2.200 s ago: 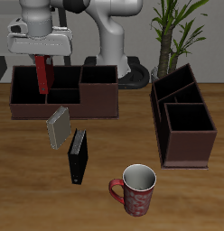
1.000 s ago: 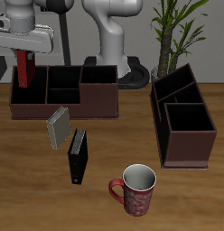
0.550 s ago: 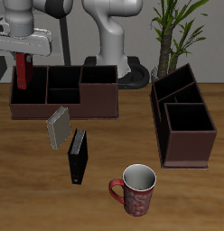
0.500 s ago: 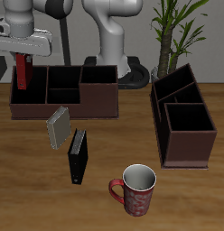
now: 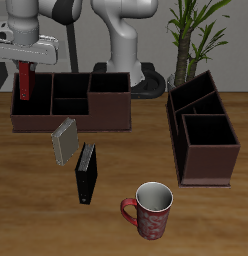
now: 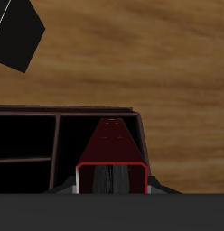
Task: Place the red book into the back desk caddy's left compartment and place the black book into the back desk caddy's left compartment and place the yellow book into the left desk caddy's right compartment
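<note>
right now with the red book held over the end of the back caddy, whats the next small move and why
Probably lower it straight down. The gripper holds the red book upright, its lower end at the rim of the back desk caddy. The wrist view shows the book just inside the end wall, over the end compartment.

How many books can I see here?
3: the red book hangs upright in the hand above the back desk caddy; the yellow book and black book lie on the table before it.
</note>
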Controlling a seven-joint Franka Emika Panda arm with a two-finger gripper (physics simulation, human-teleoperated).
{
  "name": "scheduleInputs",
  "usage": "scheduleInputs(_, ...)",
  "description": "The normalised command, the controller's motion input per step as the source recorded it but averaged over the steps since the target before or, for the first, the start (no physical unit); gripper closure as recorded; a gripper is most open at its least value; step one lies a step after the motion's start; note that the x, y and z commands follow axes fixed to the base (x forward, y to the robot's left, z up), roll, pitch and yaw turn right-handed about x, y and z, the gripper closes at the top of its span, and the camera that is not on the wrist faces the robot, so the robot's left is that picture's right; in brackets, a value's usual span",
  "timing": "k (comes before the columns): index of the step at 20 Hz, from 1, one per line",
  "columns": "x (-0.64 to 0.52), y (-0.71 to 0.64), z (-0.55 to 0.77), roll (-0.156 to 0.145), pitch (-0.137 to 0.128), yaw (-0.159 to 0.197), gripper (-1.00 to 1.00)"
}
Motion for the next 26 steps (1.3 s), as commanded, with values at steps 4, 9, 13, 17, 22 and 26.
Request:
scheduleInputs(4, -0.07, -0.04, -0.20, 0.009, 0.038, -0.022, 1.00)
scheduleInputs(9, -0.01, 0.00, -0.11, 0.031, 0.014, -0.032, 1.00)
scheduleInputs(13, 0.02, 0.03, -0.05, 0.025, 0.007, -0.035, 1.00)
scheduleInputs(17, 0.07, -0.15, -0.11, -0.019, 0.019, -0.065, 1.00)
scheduleInputs(22, 0.05, -0.07, -0.16, -0.011, 0.046, -0.039, 1.00)
scheduleInputs(26, -0.06, 0.01, -0.11, -0.001, 0.029, -0.010, 1.00)
